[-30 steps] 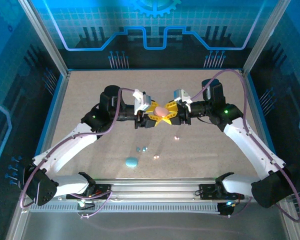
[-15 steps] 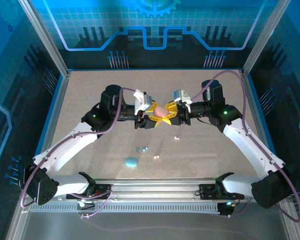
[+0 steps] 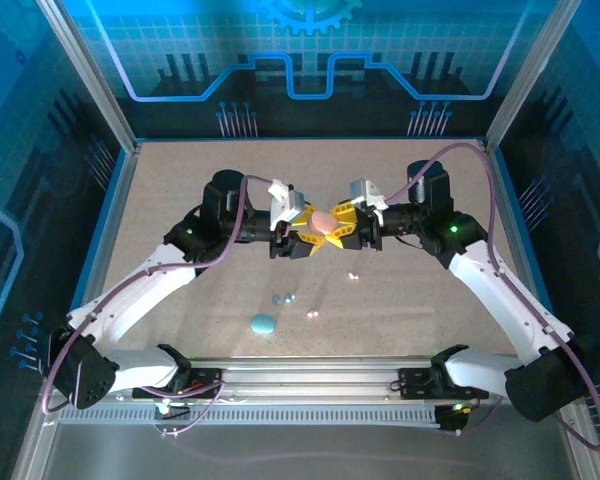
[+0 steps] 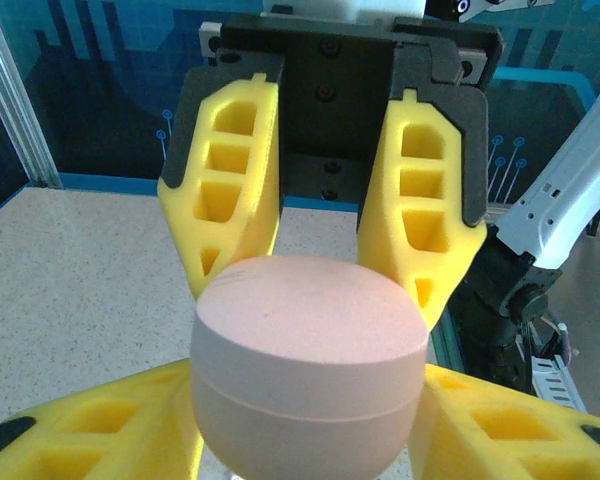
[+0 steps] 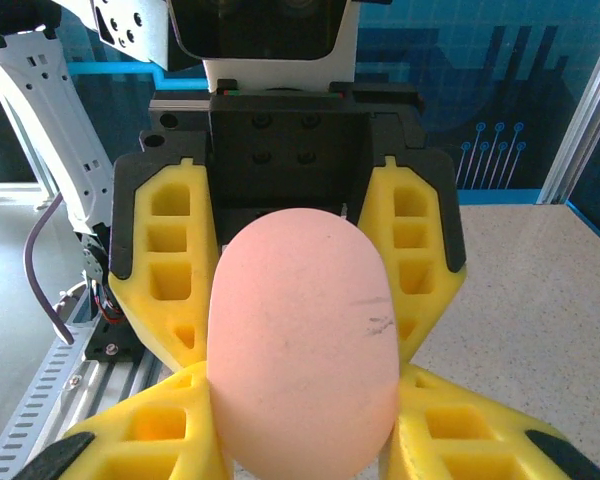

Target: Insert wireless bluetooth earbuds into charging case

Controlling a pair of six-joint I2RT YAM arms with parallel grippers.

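Midair, pink case [image 3: 323,221] pinched by right gripper [image 3: 336,226] fingers; left gripper [image 3: 308,234] fingers flank it, grip unclear. Below, earbuds [image 3: 352,275] lie on surface [image 3: 180,190].

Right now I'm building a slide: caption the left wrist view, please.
Closed pink case framed by the left gripper below and the right gripper opposite, speckled table behind.

The pink case [image 4: 310,350] runs off the bottom edge in both wrist views, so its underside is unseen. The left hand [image 4: 310,395] has its fingers [image 4: 90,420] cut by that same edge; whether they press the case or stand just off it cannot be told. From above, the buds [image 3: 290,296] on the worktop [image 3: 180,200] are mere specks, their shape unreadable.
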